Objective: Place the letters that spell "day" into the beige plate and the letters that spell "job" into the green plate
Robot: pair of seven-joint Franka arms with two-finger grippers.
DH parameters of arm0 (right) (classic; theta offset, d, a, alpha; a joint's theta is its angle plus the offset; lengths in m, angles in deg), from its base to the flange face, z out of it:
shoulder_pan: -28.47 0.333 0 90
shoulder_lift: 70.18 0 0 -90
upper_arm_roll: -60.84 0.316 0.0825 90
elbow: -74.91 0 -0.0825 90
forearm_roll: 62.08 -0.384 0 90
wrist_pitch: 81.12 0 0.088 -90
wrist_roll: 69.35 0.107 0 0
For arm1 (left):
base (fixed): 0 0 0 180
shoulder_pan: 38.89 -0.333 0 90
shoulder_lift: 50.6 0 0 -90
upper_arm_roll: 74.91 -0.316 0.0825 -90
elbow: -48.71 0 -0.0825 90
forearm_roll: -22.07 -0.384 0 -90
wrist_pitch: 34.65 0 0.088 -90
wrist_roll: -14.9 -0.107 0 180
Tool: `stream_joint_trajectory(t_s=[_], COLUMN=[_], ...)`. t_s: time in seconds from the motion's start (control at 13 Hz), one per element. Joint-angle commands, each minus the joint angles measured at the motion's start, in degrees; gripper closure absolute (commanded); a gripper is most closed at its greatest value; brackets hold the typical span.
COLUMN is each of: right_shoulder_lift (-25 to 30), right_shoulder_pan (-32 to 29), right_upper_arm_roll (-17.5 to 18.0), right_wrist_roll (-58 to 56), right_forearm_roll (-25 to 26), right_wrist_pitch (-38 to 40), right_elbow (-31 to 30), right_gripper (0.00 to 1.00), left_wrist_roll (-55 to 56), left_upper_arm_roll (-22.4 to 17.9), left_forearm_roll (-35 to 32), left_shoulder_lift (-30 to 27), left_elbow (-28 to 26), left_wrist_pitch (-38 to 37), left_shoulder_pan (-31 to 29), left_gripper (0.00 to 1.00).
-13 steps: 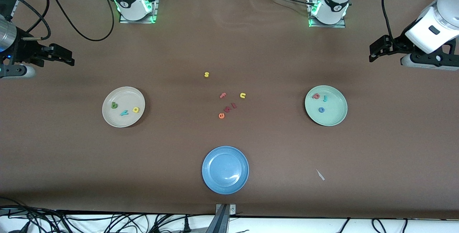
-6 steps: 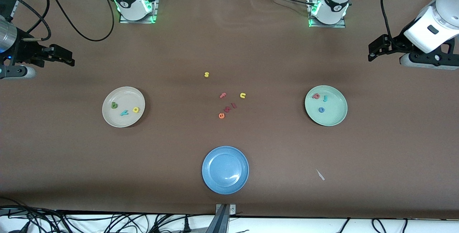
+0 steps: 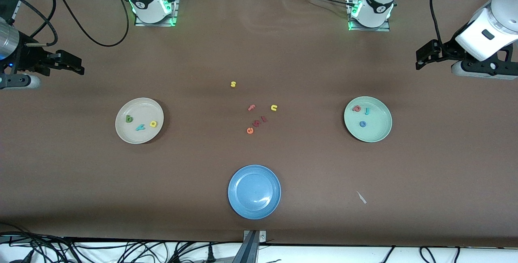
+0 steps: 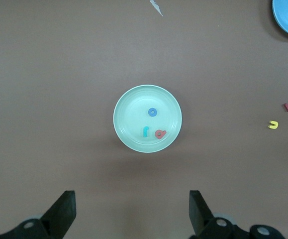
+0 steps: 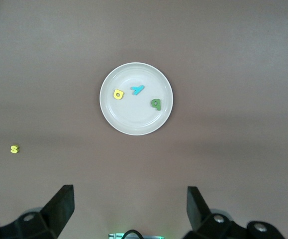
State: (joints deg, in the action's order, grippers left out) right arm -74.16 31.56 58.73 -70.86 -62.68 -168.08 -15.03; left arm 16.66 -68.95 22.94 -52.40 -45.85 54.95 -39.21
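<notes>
Two tools, both spread wide and holding nothing: the right tool (image 3: 77,68) at the front view's upper left edge, the left tool (image 3: 421,58) at its upper right. Three plates: beige plate (image 3: 139,135) mid-left with three letters, d (image 3: 129,119), y (image 3: 140,127), a (image 3: 153,124); green plate (image 3: 378,133) mid-right with three, b (image 3: 356,108), j (image 3: 367,111), o (image 3: 362,124); blue plate (image 3: 254,191) bottom centre. Six loose letters (image 3: 256,123) lie mid-table (image 3: 259,52).

Brown table (image 3: 81,174) carries three plates (beige (image 3: 121,131), green (image 3: 380,133), blue (image 3: 243,206)) and loose letters (image 3: 256,123).
</notes>
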Motion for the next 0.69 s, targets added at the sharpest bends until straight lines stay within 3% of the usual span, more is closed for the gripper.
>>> stream_joint_trajectory(t_s=[0.0,0.62], right_shoulder_lift=[0.02,-0.33], right_shoulder_pan=[-0.02,-0.11], right_upper_arm_roll=[-0.18,-0.27], right_wrist_roll=[-0.69,-0.69], right_forearm_roll=[-0.45,-0.45], right_wrist_pitch=[0.83,0.92], right_elbow=[0.37,0.37], right_gripper=[0.0,0.0], left_wrist_roll=[0.17,-3.08], left_upper_arm_roll=[-0.77,-4.38], left_forearm_roll=[-2.01,-1.92], left_shoulder_lift=[0.57,1.09], left_elbow=[1.57,1.66], left_wrist_pitch=[-1.36,-0.92], left_shoulder_pan=[1.29,3.05], left_gripper=[0.0,0.0])
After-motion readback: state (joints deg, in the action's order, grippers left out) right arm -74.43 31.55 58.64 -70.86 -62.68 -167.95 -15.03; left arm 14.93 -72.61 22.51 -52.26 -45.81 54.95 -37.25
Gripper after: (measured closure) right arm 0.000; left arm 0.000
